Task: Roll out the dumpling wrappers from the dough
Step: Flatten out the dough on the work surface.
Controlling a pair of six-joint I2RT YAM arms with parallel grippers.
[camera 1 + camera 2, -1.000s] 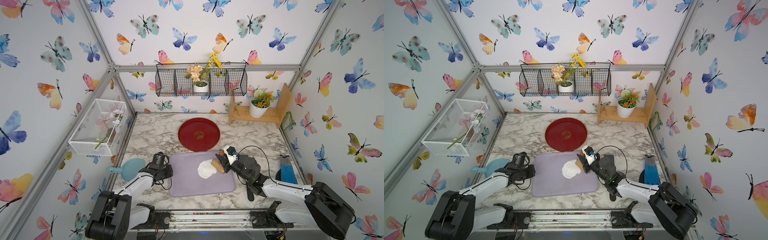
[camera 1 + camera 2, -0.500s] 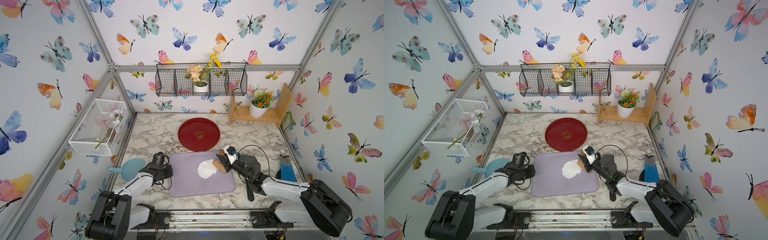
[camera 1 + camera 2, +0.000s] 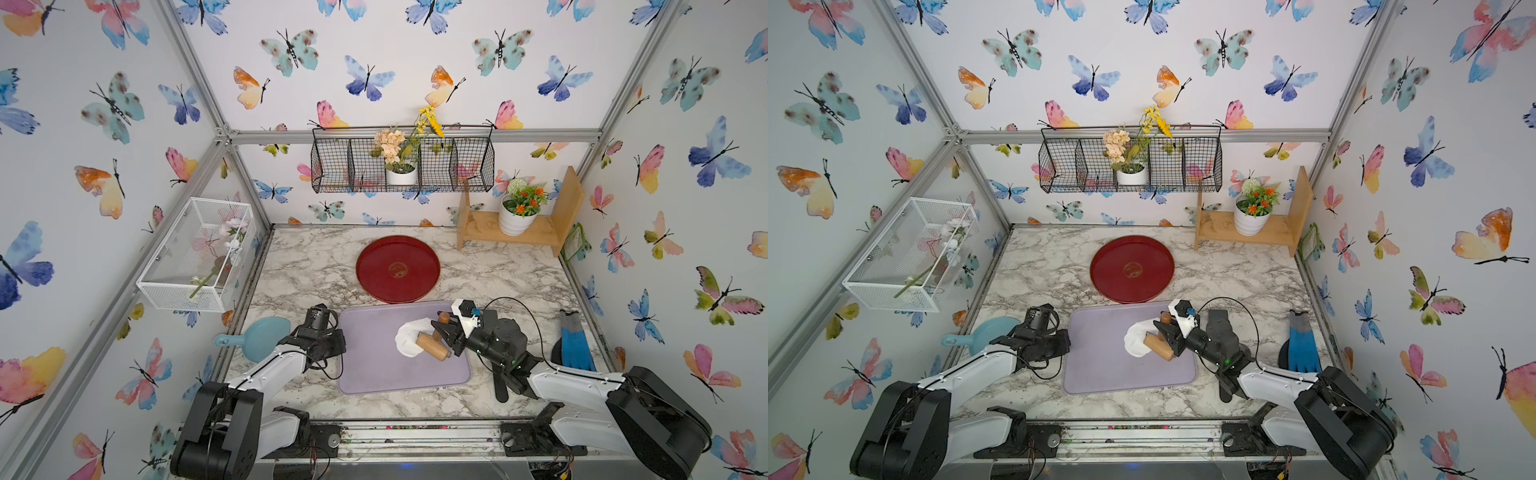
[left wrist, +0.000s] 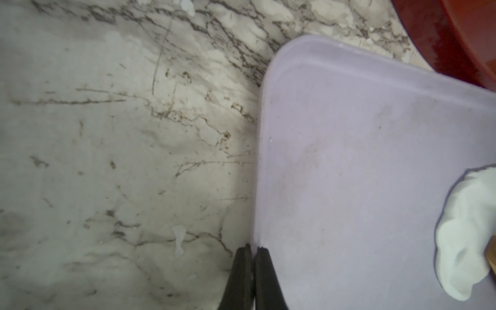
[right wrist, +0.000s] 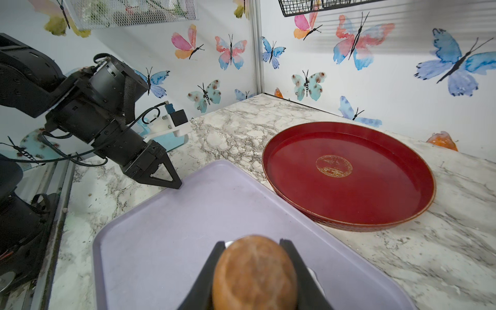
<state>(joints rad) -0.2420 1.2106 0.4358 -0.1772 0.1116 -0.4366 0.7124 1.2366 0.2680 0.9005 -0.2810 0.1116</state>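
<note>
The dough (image 3: 408, 338) (image 3: 1136, 338) is a lumpy white mass on the right part of the purple mat (image 3: 374, 361) (image 3: 1100, 365). A wooden roller (image 3: 433, 348) (image 3: 1158, 348) rests with its barrel on the dough's right edge. My right gripper (image 3: 440, 332) (image 5: 253, 241) is shut on the roller's rounded handle (image 5: 255, 273). My left gripper (image 3: 338, 345) (image 4: 253, 248) is shut, its tips touching the mat's left edge (image 4: 259, 188). I cannot tell whether it pinches the rim. The dough (image 4: 467, 236) also shows in the left wrist view. No dumpling wrappers are in view.
An empty red tray (image 3: 397, 270) (image 5: 349, 174) lies just behind the mat. A blue scoop (image 3: 262, 338) sits left of the left arm and a blue glove (image 3: 575, 345) lies at the right. A wooden shelf (image 3: 540, 239) with a potted plant stands at the back right.
The right arm has shifted only slightly; the roller stays on the dough's right edge. The left arm has not moved.
</note>
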